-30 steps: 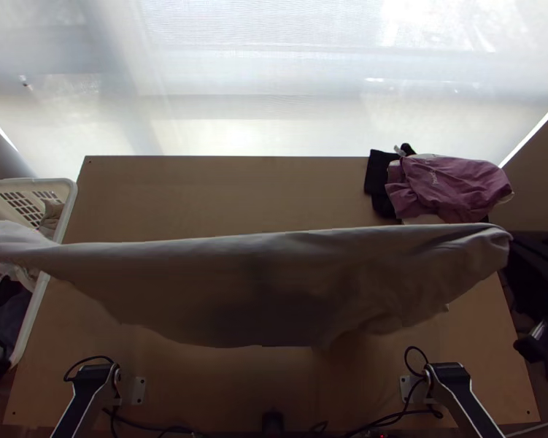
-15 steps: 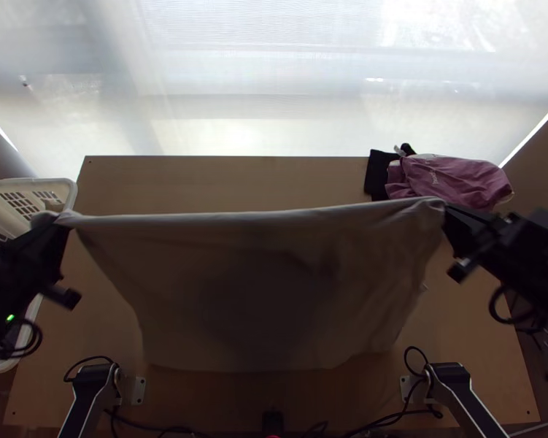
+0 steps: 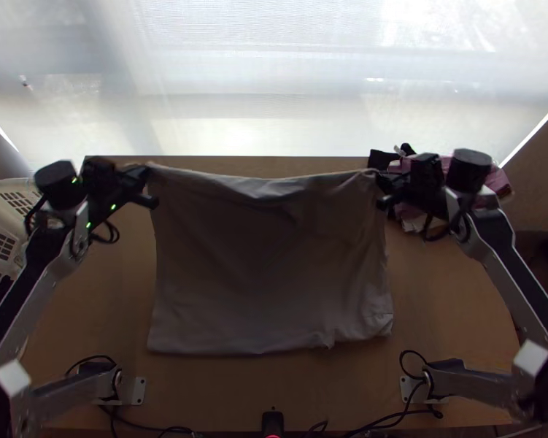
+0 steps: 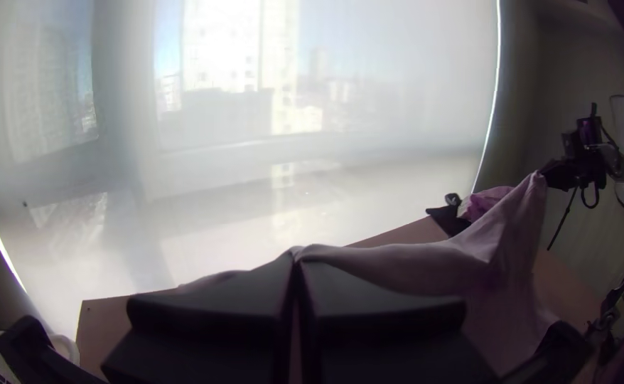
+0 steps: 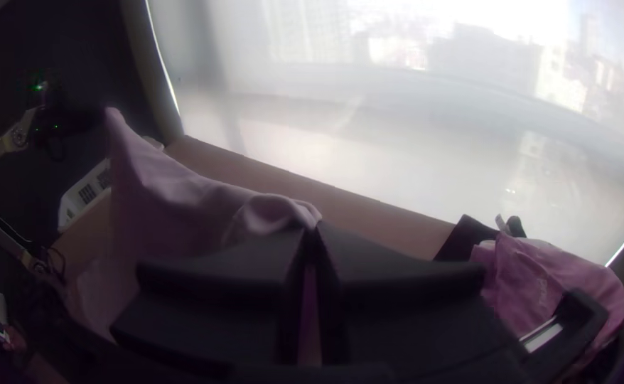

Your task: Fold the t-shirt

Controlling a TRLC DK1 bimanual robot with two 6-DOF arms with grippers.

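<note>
My left gripper [image 3: 149, 175] and my right gripper [image 3: 378, 177] hold the two far corners of the pale t-shirt [image 3: 270, 270] in the top view. The cloth hangs between them in a broad rectangle, its far edge sagging a little and its lower edge toward the arms' bases. In the left wrist view, the left gripper [image 4: 296, 257] is shut on a corner of the t-shirt [image 4: 426, 267]. The right wrist view has the right gripper [image 5: 314, 231] shut on the other corner of the t-shirt [image 5: 177, 185].
A pink garment [image 3: 496, 182] lies with black cloth at the table's far right corner, beside the right gripper. The white basket [image 3: 14, 191] stands at the left edge. Bare wood of the table [image 3: 449, 292] shows around the t-shirt.
Both grippers have come inward and toward the table's far edge, carrying the t-shirt's corners. The cloth has gone from stretched wide to a narrower rectangle, and both arms are now in fuller view.
</note>
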